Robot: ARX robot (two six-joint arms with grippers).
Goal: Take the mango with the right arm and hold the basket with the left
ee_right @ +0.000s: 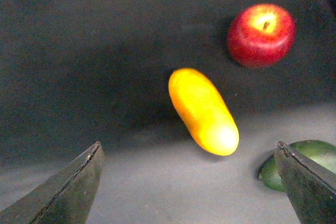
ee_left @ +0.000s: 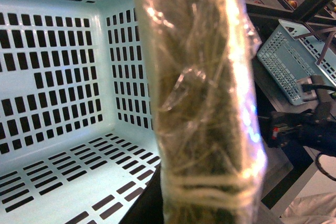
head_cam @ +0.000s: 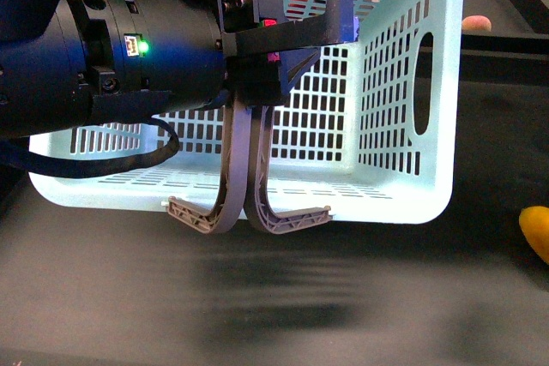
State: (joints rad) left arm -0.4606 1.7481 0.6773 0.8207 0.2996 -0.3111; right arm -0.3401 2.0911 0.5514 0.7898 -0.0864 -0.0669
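Filling the upper left of the front view, the black left arm (head_cam: 94,49) shows a small green light (head_cam: 142,45), with a black cable (head_cam: 103,160) looping below it. To its right, at top centre, the left gripper (head_cam: 326,40) sits over the basket (head_cam: 403,83). Its two grey-brown fingers hang down together from the gripper's underside to the near rim. It looks clamped on the rim, though its fingers hide the contact itself. The pale turquoise basket fills the middle of the frame, open side toward the camera, with an oval hand-hole in its right wall and the dark table (head_cam: 257,315) below it in frame. At the right edge, below mid-height, part of the mango (head_cam: 536,231) lies on the table, apart from the basket.

In the left wrist view the basket's slotted inside takes the left half. A blurred plastic-wrapped column (ee_left: 205,103) runs top to bottom through the centre, and a blue-grey basket (ee_left: 294,61) sits at upper right.

In the right wrist view the right gripper (ee_right: 189,145) is spread wide, one dark finger (ee_right: 68,187) at lower left and the other at lower right. The mango (ee_right: 203,111) lies on the table in the centre, between them and touched by neither, slanting from upper left to lower right. A red apple (ee_right: 261,34) sits at upper right, near the mango but not touching. A green object (ee_right: 273,174) at lower right is partly hidden by the finger.
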